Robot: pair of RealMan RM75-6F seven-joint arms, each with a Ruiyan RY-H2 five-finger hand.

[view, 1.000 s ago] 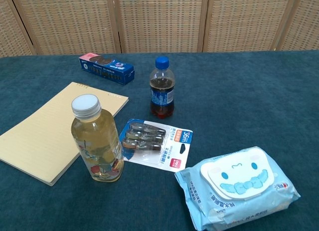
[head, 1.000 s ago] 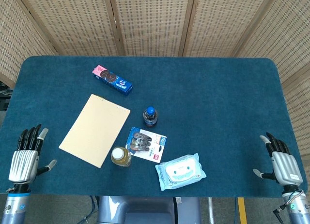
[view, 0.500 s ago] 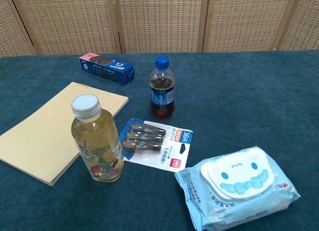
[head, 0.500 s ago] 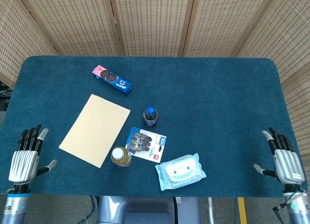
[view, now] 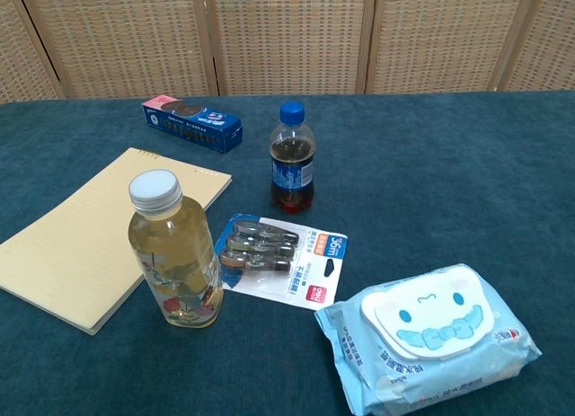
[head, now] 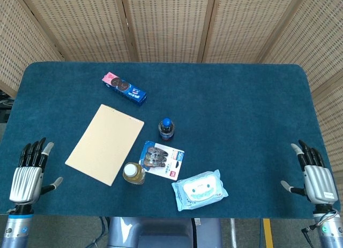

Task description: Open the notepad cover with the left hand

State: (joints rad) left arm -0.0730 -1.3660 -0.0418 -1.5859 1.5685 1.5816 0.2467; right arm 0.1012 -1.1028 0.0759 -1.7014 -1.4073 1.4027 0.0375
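Note:
The yellow notepad (head: 105, 143) lies flat and closed on the blue table, left of centre; the chest view shows the notepad (view: 99, 229) at the left. My left hand (head: 28, 177) hovers at the table's near left corner, well left of and nearer than the pad, fingers apart and holding nothing. My right hand (head: 314, 176) is at the near right corner, fingers also spread and empty. Neither hand appears in the chest view.
A cookie box (head: 124, 88) lies beyond the pad. A cola bottle (head: 166, 129), a clip pack (head: 162, 159), a tea bottle (head: 134, 173) beside the pad's near right edge, and a wipes pack (head: 199, 189) sit centre-front. Wicker screens stand behind the table (head: 241, 109).
My right hand has risen slightly and turned a little. The left hand and all objects have stayed put.

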